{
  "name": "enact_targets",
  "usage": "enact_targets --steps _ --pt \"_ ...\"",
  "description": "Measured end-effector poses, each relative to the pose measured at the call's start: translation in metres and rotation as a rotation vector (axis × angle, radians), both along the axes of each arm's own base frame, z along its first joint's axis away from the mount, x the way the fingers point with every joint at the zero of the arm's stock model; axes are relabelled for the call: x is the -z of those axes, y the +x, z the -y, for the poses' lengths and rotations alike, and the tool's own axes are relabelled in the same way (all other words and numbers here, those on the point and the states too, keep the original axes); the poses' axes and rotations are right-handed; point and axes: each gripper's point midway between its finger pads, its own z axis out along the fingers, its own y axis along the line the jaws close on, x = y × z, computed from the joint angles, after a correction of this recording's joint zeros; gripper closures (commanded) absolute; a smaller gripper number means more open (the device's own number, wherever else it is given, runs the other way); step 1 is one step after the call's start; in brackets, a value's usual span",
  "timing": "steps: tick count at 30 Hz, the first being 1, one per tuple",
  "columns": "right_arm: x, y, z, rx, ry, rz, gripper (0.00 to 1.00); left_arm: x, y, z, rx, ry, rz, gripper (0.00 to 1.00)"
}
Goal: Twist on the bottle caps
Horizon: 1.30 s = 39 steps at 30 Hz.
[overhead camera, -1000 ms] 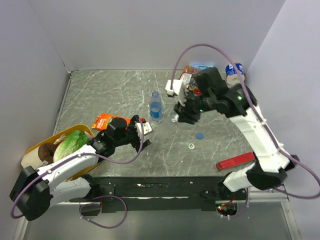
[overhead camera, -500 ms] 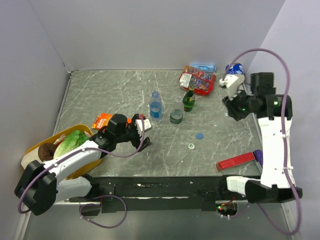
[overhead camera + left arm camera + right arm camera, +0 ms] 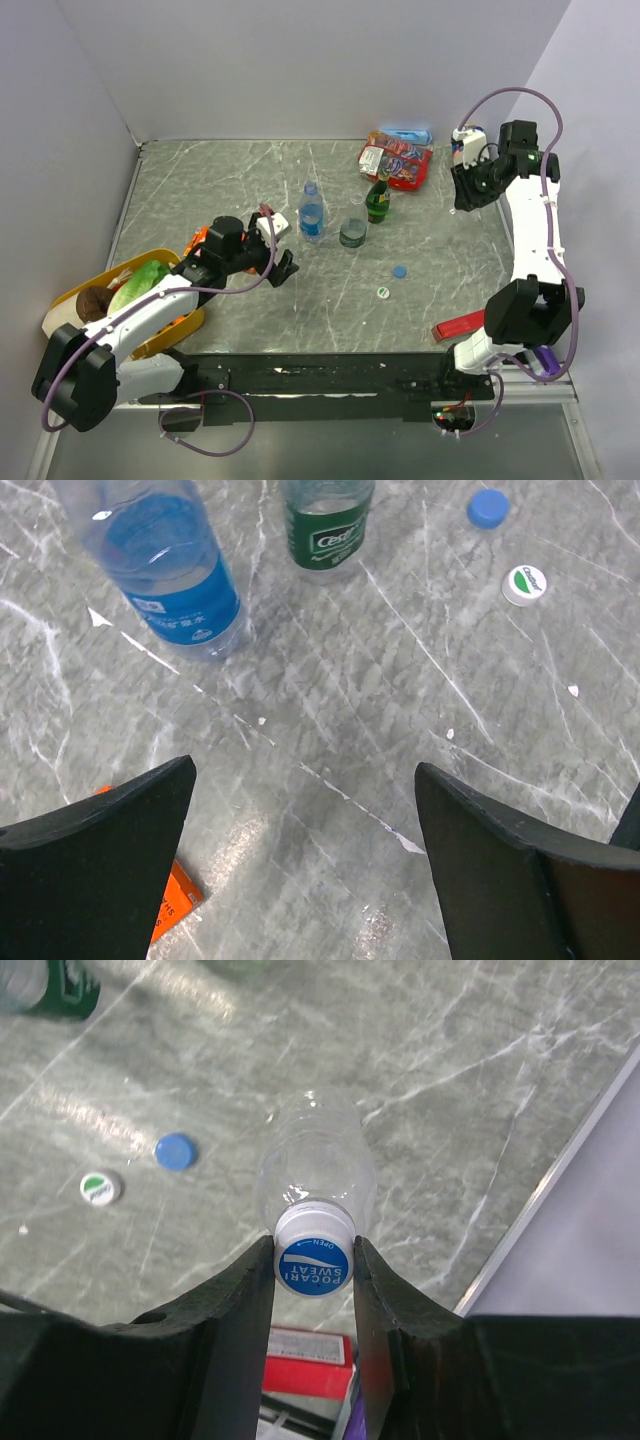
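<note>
My right gripper (image 3: 313, 1252) is shut on a white cap with a blue top (image 3: 313, 1260), which sits on the neck of a clear bottle (image 3: 318, 1155). In the top view that gripper (image 3: 463, 192) is at the back right, near the wall. A plain blue cap (image 3: 399, 271) and a green-and-white cap (image 3: 382, 292) lie loose on the table. The clear water bottle with a blue label (image 3: 311, 212) and the dark green bottle (image 3: 377, 201) stand upright and uncapped. My left gripper (image 3: 304, 770) is open over bare table, short of the water bottle (image 3: 170, 580).
A clear bottle with a green label (image 3: 352, 234) stands between the two bottles. Snack packets (image 3: 395, 158) lie at the back. A red box (image 3: 470, 324) lies at the front right. An orange packet (image 3: 205, 240) and a yellow bowl (image 3: 70, 300) of vegetables sit at the left.
The right arm has swung from the middle of the table, over the green bottle, to the back right corner. The left gripper has edged back and left, still open.
</note>
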Motion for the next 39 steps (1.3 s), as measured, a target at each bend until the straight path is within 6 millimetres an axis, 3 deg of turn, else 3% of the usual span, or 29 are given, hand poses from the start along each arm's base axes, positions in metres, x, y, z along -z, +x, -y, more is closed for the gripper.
enact_targets --steps 11,20,28,31,39 --pt "0.013 0.018 0.010 0.079 -0.023 -0.014 0.92 -0.002 0.005 -0.007 -0.031 -0.031 -0.030 0.03" --pt "0.019 0.020 0.006 0.080 -0.037 -0.028 0.54 -0.002 0.004 -0.007 -0.024 -0.035 -0.030 0.03" --pt "0.028 0.026 0.007 0.103 -0.039 -0.045 0.46 -0.003 0.004 -0.006 -0.018 -0.039 -0.032 0.02" --pt "0.029 0.028 0.008 0.108 -0.040 -0.046 0.34 -0.003 0.003 -0.005 -0.012 -0.041 -0.033 0.02" --pt "0.035 0.031 0.008 0.111 -0.039 -0.055 0.28 -0.003 0.003 -0.006 -0.010 -0.043 -0.035 0.02"
